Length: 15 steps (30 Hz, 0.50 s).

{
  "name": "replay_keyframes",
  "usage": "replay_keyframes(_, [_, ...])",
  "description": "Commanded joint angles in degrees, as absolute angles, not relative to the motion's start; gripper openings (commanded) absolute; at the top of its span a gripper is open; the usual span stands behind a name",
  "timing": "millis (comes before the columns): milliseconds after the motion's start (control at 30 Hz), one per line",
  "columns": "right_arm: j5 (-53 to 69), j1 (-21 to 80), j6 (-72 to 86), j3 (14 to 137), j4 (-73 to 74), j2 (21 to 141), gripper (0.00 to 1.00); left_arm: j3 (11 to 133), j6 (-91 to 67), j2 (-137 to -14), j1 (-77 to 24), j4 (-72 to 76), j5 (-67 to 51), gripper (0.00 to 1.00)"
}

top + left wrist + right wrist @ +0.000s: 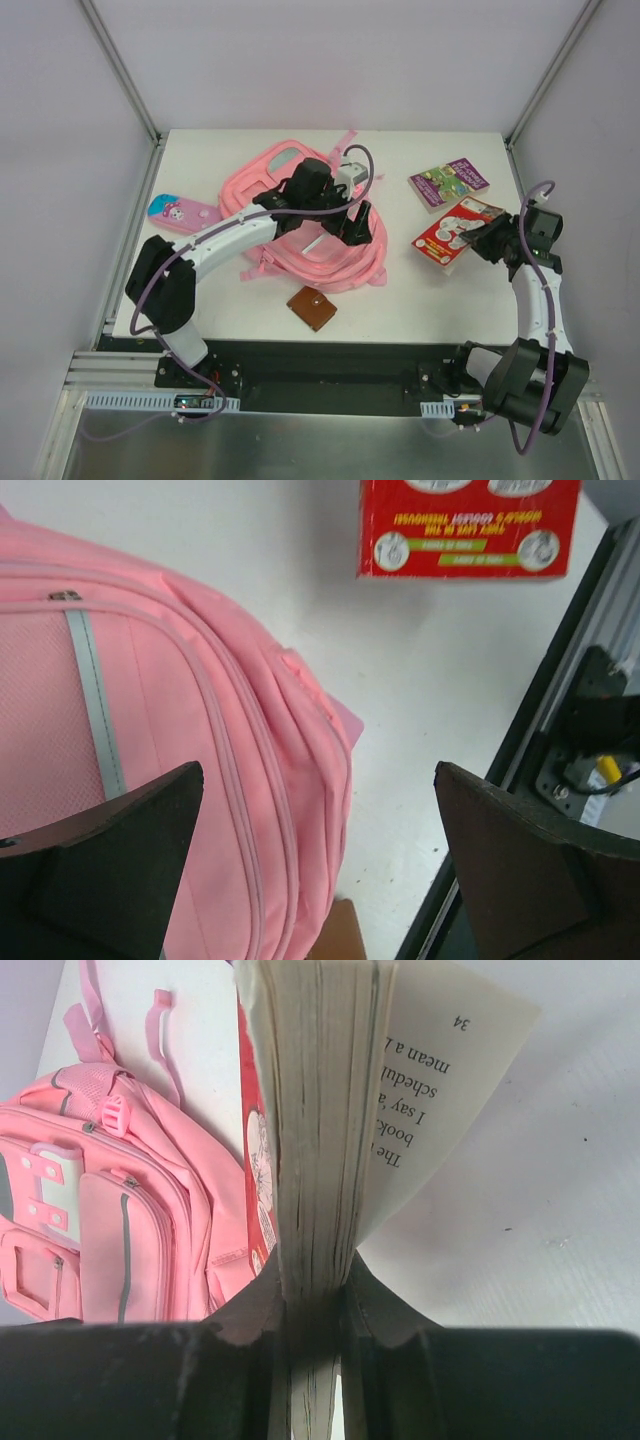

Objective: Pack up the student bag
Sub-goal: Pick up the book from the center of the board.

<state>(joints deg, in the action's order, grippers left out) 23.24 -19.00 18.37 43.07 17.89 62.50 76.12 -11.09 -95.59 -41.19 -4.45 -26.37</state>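
The student bag [300,225], a large pink backpack with a light reflective strip, lies flat in the middle of the table. My left gripper [357,228] hovers over its right side. In the left wrist view that gripper [318,772] is wide open and holds nothing, with the bag's zipped edge [230,780] under it. My right gripper [478,236] is at the right of the table, shut on a red-covered book [455,232]. In the right wrist view the right gripper [315,1280] clamps the book's page block [320,1110], with one page fanned out to the right.
A purple book [448,182] lies behind the red one. A small pink cartoon pencil case [183,211] sits at the left edge. A brown square wallet-like item [313,307] lies in front of the bag. The table's metal frame [590,710] runs well away from the left gripper.
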Motion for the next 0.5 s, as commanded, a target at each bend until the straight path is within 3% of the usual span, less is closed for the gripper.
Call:
replay_keyframes(0, [25.5,-19.4,18.2,46.1,17.4,59.9,0.01,77.8,-1.2,-97.6,-42.6,-13.4,-23.2,0.95])
replay_keyframes(400, [26.5,-19.4,18.6,45.6,17.1,60.6,0.01,81.8,3.0,-102.9,-48.2,-16.4,-21.4,0.92])
replay_keyframes(467, [26.7,-19.5,18.6,45.6,17.1,60.9,0.01,82.4,2.3,-104.1,-48.5,-16.7,-21.8,0.87])
